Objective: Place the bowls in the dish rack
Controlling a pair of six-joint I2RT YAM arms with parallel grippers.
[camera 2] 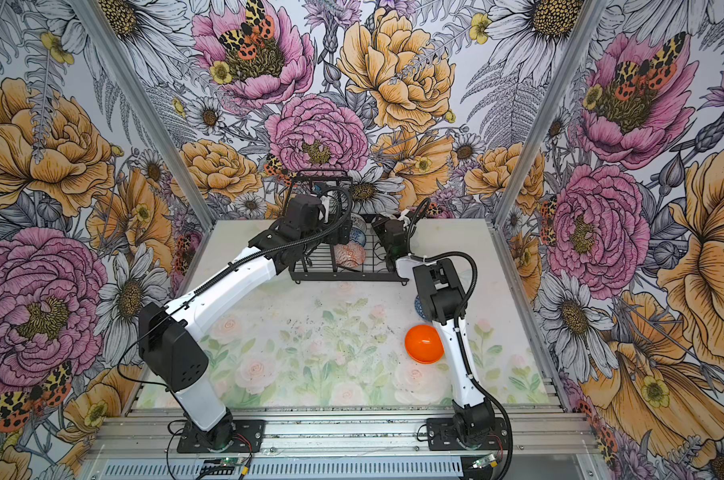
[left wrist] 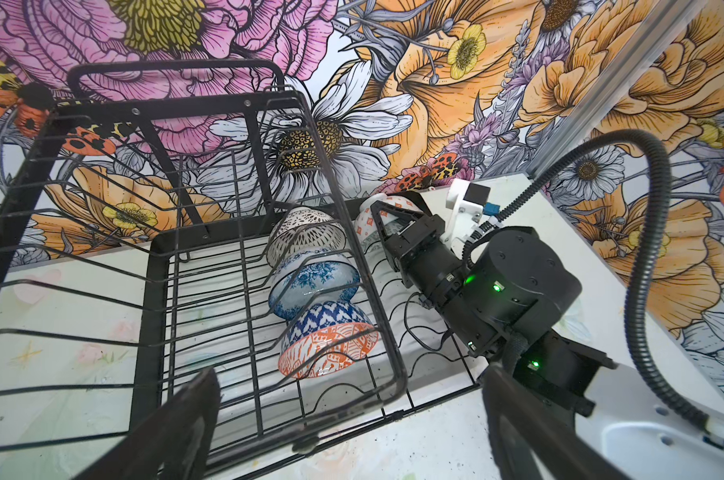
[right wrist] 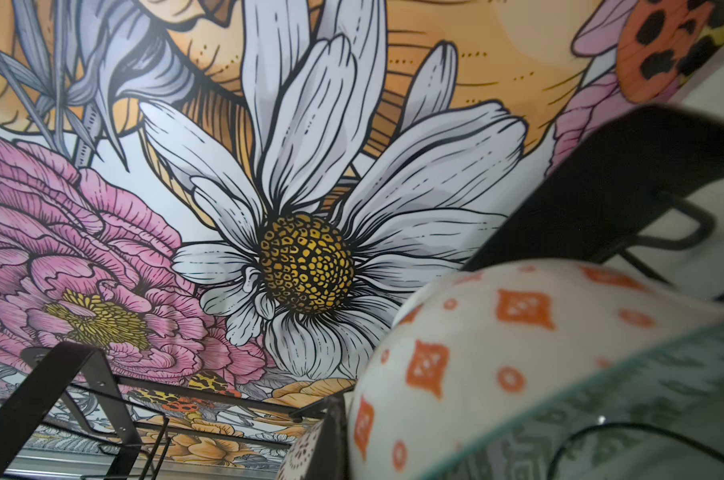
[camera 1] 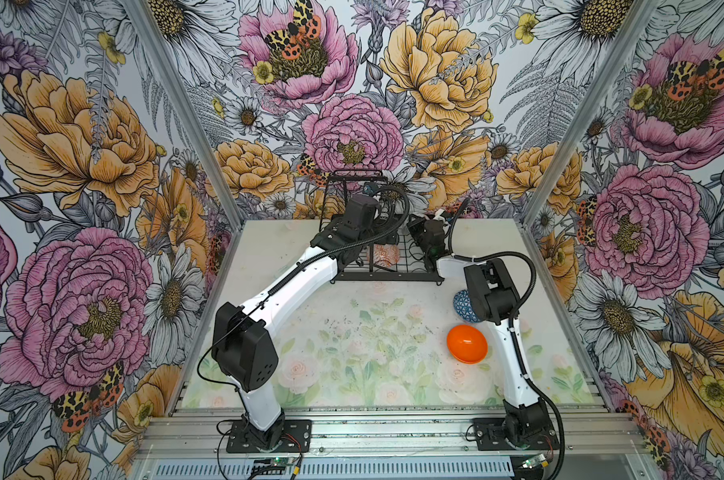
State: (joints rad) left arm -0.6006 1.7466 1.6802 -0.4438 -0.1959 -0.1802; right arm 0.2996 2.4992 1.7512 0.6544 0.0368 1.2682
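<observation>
The left arm (camera 1: 298,274) reaches forward and inward from its base, forearm stretched long, its wrist (camera 1: 362,212) raised and tipped downward. The left claw (left wrist: 349,374) hangs spread wide and empty, both fingers (left wrist: 185,415) well apart. Just to the right of that claw sits the right claw (left wrist: 389,218), low and level, jaws pinched onto the rim of the orange-diamond bowl (right wrist: 476,353). Behind it the right arm (camera 1: 491,291) folds sharply at the elbow. The two claws are near each other but apart.

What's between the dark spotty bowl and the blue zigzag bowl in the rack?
The blue-flowered bowl sits between the dark-and-white bowl and the zigzag bowl, all in one row. The left wrist view shows it.
</observation>
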